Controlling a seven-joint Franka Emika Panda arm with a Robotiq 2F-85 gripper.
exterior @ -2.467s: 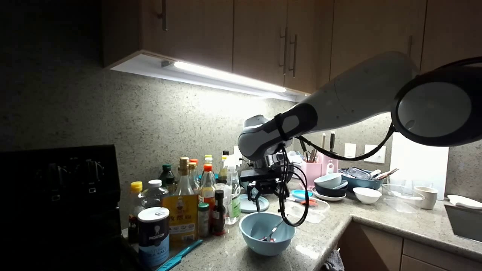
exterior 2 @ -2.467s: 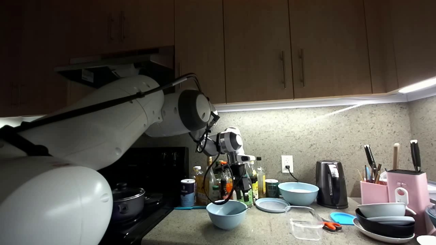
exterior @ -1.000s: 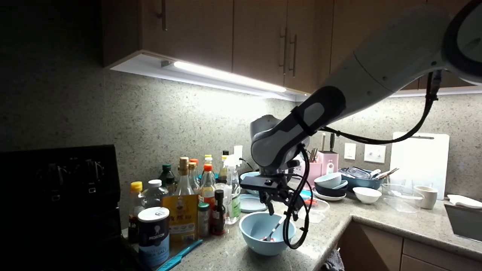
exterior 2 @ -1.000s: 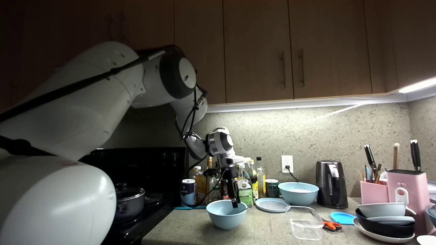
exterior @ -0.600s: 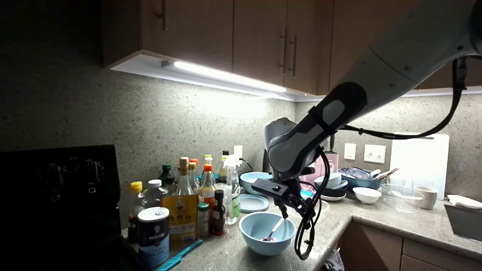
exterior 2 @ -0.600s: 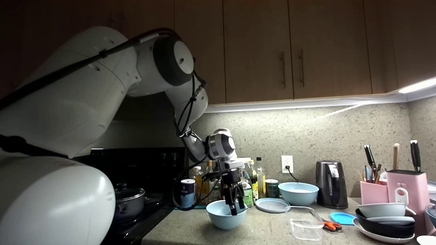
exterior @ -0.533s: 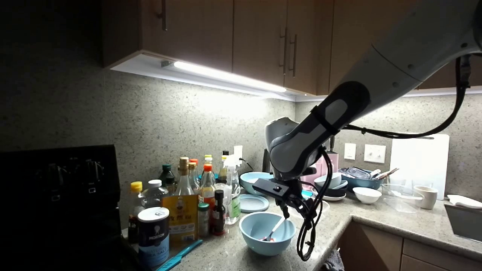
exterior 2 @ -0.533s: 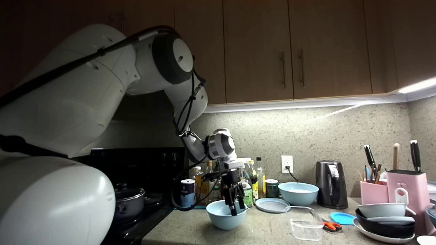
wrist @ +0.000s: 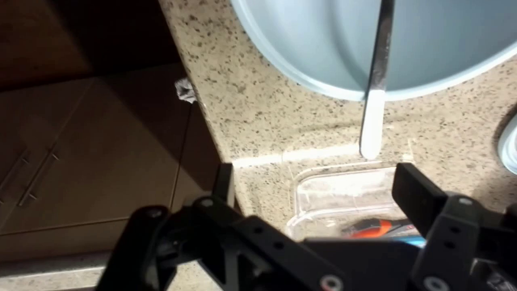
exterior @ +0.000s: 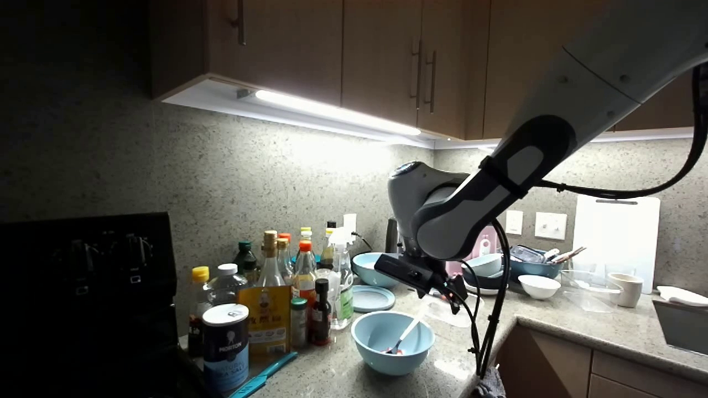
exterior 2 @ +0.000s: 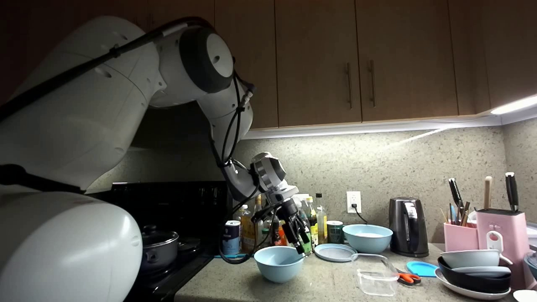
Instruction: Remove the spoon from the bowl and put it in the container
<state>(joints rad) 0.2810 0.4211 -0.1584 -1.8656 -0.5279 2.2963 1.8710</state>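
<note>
Facing the silvery metal spoon (wrist: 378, 76) in the round light-blue bowl (exterior: 387, 364), the black two-fingered gripper (wrist: 316, 180) has been tilted, jaws spread, seemingly readied for grasping.

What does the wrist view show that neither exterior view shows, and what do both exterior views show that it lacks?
Only the wrist view: slim bar handles on the brown lower cabinet doors.
Only both exterior views: dark-blue cylindrical salt canister, brown wooden upper cabinets.
All share: round light-blue bowl, white-handled metal spoon, clear plastic container, black gripper.
</note>
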